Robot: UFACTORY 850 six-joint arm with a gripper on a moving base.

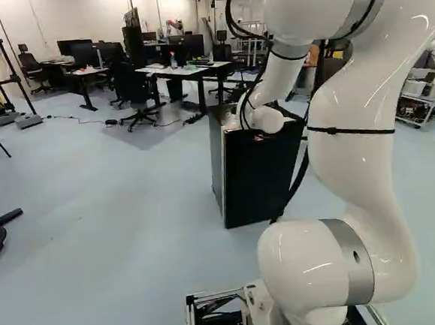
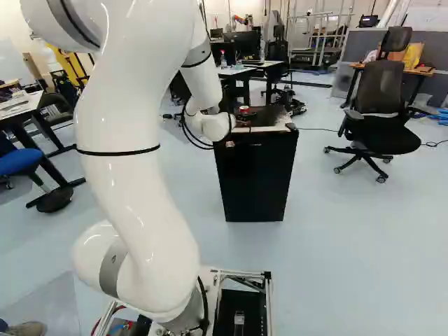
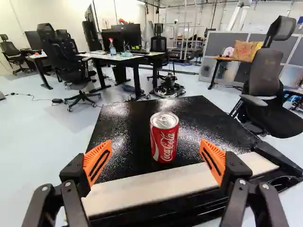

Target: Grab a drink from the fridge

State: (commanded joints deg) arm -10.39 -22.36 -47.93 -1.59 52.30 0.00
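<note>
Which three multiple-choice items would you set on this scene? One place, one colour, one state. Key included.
1. Where is the can?
A. On the floor
B. On top of the fridge
C. On a desk

2. What colour are the pads of the gripper?
A. Green
B. Blue
C. Orange

3. What state is the gripper in?
A. Open
B. Shut on the can
C. Shut on nothing

1: B, the wrist view shows the can upright on the fridge's black top.
2: C, both pads show orange in the wrist view.
3: A, the fingers stand wide apart, neither touching the can.
</note>
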